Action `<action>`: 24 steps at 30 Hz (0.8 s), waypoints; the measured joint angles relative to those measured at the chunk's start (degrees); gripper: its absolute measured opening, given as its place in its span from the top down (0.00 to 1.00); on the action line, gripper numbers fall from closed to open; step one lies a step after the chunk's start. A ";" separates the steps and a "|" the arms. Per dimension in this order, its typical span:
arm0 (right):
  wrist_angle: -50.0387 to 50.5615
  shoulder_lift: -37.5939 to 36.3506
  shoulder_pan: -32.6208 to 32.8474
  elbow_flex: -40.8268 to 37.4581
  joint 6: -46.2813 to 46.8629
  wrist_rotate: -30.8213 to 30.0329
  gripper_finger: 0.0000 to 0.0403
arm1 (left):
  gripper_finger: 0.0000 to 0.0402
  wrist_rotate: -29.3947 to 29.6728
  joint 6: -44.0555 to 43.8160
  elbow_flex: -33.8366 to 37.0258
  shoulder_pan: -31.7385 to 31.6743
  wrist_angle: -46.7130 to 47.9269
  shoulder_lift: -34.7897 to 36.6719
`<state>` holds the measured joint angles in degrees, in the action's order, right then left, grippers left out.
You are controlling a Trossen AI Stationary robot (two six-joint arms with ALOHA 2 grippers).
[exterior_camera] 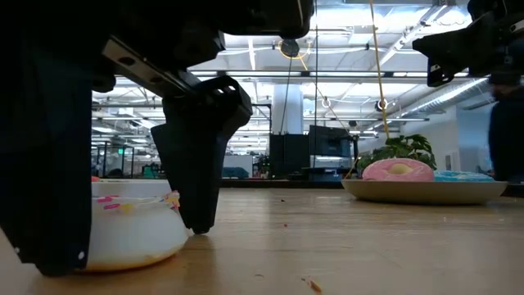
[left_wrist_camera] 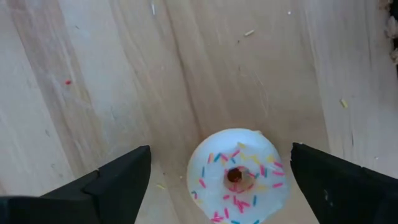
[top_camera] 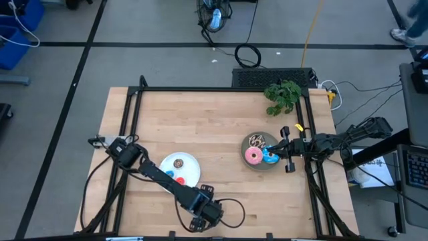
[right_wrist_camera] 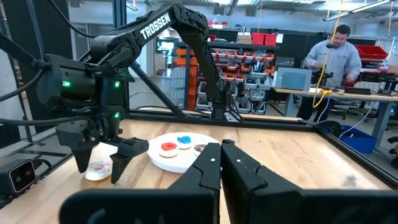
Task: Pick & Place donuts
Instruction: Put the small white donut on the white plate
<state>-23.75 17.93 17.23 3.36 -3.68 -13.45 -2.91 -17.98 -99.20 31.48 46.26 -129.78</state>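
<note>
Left pincer [right_wrist_camera: 99, 167] straddles the whitish donut [left_wrist_camera: 238, 176] at the counter's near edge, fingers spread, bare counter [top_camera: 200, 127] on both sides of the donut. White plate [top_camera: 182, 167] sits just behind it, apparently close. Middle of counter open between white plate and grey plate [top_camera: 262, 165]. Right pincer [top_camera: 286, 148] hangs by the grey plate, fingers together. Plant [top_camera: 283, 95] crowds the far right corner.

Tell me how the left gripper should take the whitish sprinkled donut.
From straight above, across its outer rim: the whitish donut lies flat on the table, and the left gripper already hangs open with a finger either side of it.
</note>
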 joint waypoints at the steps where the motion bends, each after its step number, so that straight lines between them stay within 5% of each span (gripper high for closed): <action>1: -0.04 0.00 0.00 0.00 0.00 0.00 1.00 | 0.06 -0.23 0.00 0.00 -0.04 0.05 -0.02; 24: -0.06 -0.02 -0.01 -0.01 0.00 0.00 1.00 | 0.66 -2.62 -0.61 0.58 -1.47 5.28 2.25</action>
<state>-23.80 17.91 17.22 3.34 -3.68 -13.45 -5.53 -18.59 -98.62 30.01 51.54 -127.53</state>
